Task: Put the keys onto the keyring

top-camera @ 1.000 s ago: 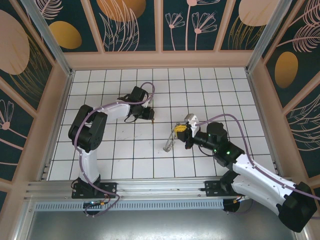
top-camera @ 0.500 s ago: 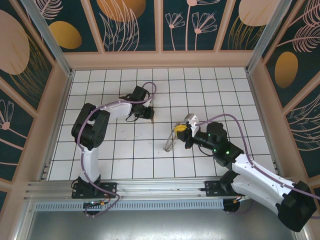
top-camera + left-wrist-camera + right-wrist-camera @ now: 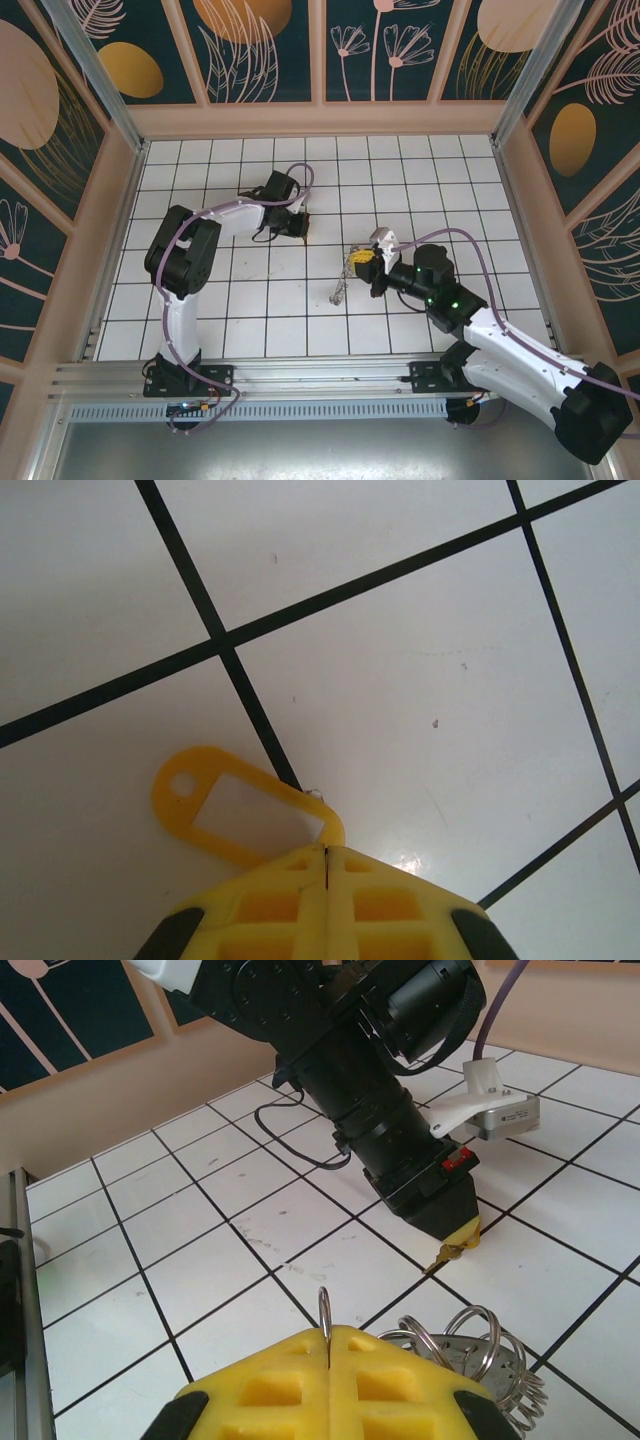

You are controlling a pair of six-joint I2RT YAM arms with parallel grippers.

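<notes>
**Top view.** A white-tiled worktop (image 3: 450, 180) with dark grout lines is enclosed by patterned walls. The left hand (image 3: 300, 231) is lowered to the tiles left of centre. The right hand (image 3: 361, 262) is placed right of centre, close to the left one. The keyring (image 3: 340, 288) is seen trailing from the right hand toward the near left, as a thin grey bunch.

**Left wrist view.** The left hand (image 3: 327, 865) is clenched, with its yellow fingertips pressed together along a single seam. A yellow key tag (image 3: 170, 810) is laid flat on a tile across a grout line. It has a clear window and a small hole at its free end, and its other end is nipped at the seam. No metal key can be made out here.

**Right wrist view.** The right hand (image 3: 329, 1355) is likewise clenched. One thin wire loop of the keyring (image 3: 323, 1308) is pinched upright at the seam. A cluster of split rings (image 3: 470, 1345) is gathered just beside the fingers, well above the tiles. Farther off, the left arm (image 3: 370, 1090) is angled down, with its yellow tip set on the worktop at a grout line.
</notes>
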